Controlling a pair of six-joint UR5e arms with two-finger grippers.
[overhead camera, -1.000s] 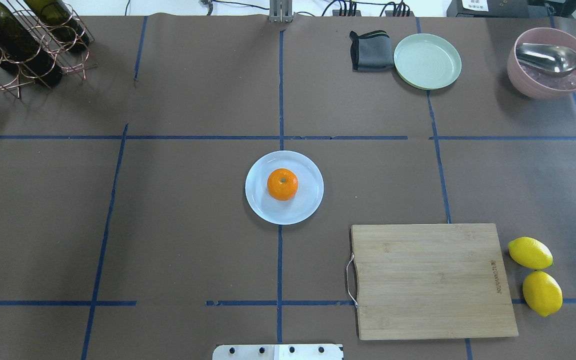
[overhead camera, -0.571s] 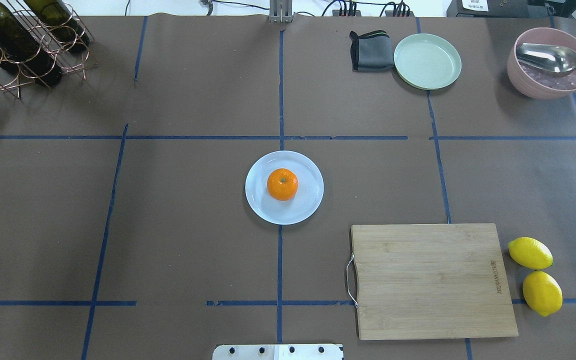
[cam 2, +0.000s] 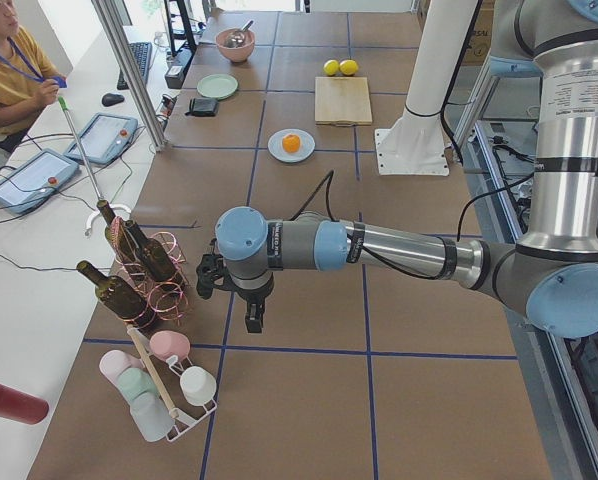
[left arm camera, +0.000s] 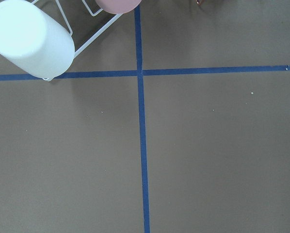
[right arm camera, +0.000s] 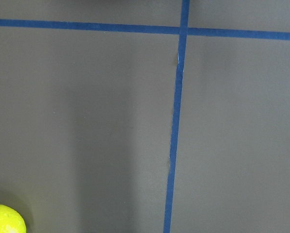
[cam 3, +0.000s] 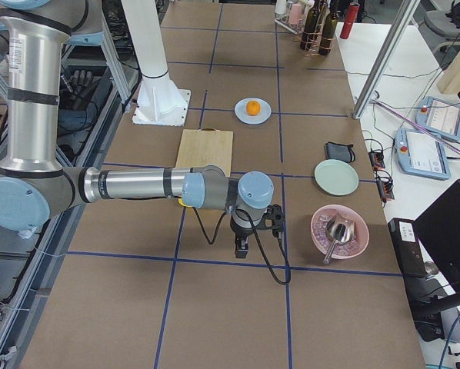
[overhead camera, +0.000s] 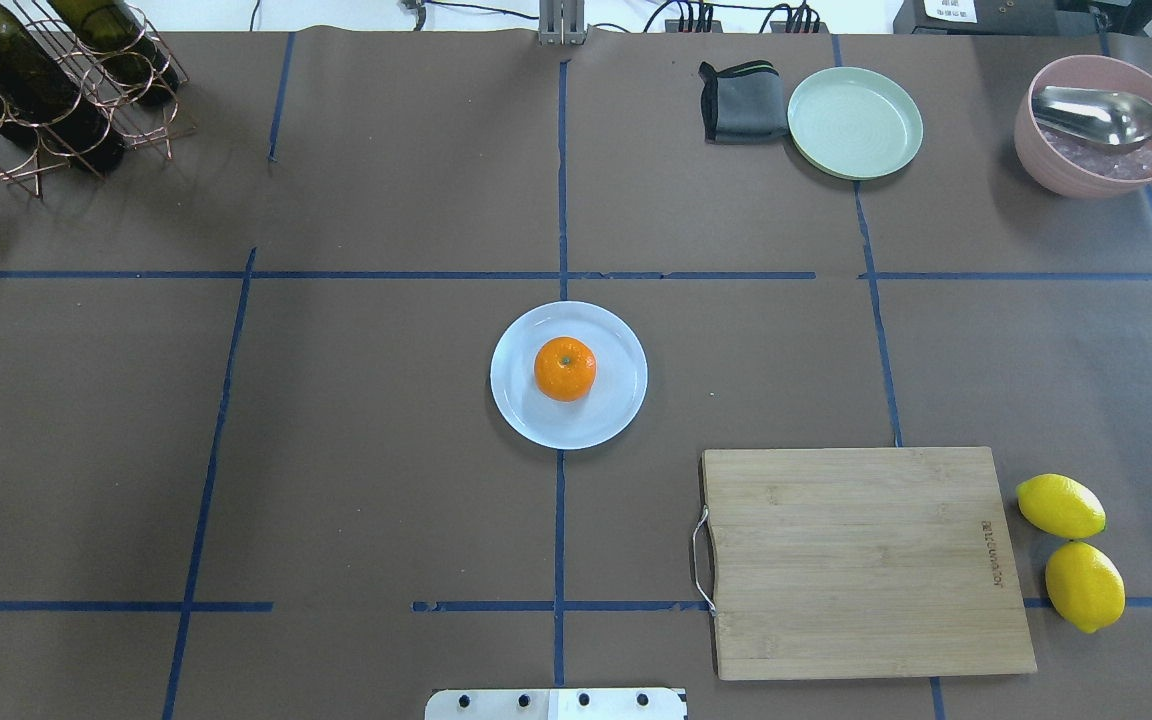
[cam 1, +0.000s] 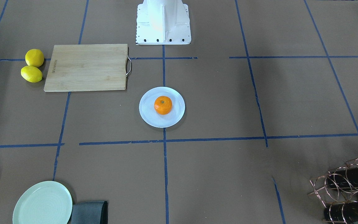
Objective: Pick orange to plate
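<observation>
The orange (overhead camera: pixel 565 368) (cam 1: pixel 163 105) rests stem-dimple up in the middle of the round white plate (overhead camera: pixel 618 388) (cam 1: pixel 149 114) at the table's centre. It also shows small in the side views as the orange (cam 2: pixel 292 143) (cam 3: pixel 252 108). No gripper is near it. My left gripper (cam 2: pixel 251 318) hangs over the table's left end beside the bottle rack. My right gripper (cam 3: pixel 241 247) hangs over the right end near the pink bowl. Both appear only in side views, so I cannot tell whether they are open or shut.
A wooden cutting board (overhead camera: pixel 861 560) lies front right with two lemons (overhead camera: pixel 1061 505) beside it. At the back right are a pale green plate (overhead camera: pixel 854 122), a grey cloth (overhead camera: pixel 741 100) and a pink bowl (overhead camera: pixel 1101 165) holding a spoon. A wine rack (overhead camera: pixel 46 80) stands back left, a cup rack (cam 2: pixel 164 385) beyond it.
</observation>
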